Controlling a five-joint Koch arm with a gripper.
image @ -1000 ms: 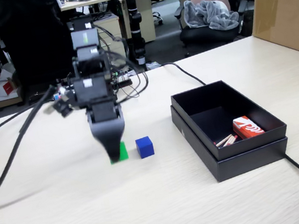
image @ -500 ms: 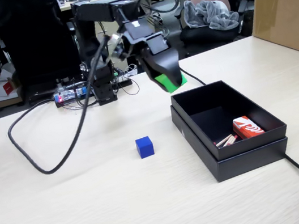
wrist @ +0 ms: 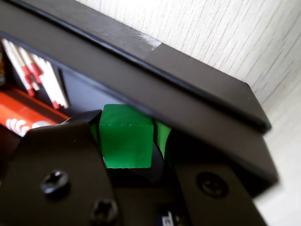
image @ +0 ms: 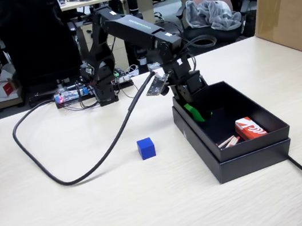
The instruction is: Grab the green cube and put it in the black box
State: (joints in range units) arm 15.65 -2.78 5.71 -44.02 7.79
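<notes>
My pincer [wrist: 128,143] is clamped on the green cube [wrist: 126,137], and I hold it inside the black box [image: 261,147], low at the far-left corner, just beside the inner wall.

What could go wrong from here — I judge the cube sits very close to that wall, so if I open with my jaws pressed near it, one jaw may knock the rim, or the cube may catch against the side and tip instead of dropping flat. The box rests on a lid-like base; a push from my wrist might shift the whole thing. There is also a small red packet [image: 249,128] with some sticks [image: 227,142] at the other end, well apart from me, so no trouble there, I think.

The wrist view shows the cube gripped square between my jaws, with the box wall right above it. The fixed view hides the cube mostly — only a slip of green shows at my pincer [image: 194,113] — but it shows the blue cube [image: 146,148] untouched on the table [image: 70,219], and my cable [image: 80,174] looping across it.
</notes>
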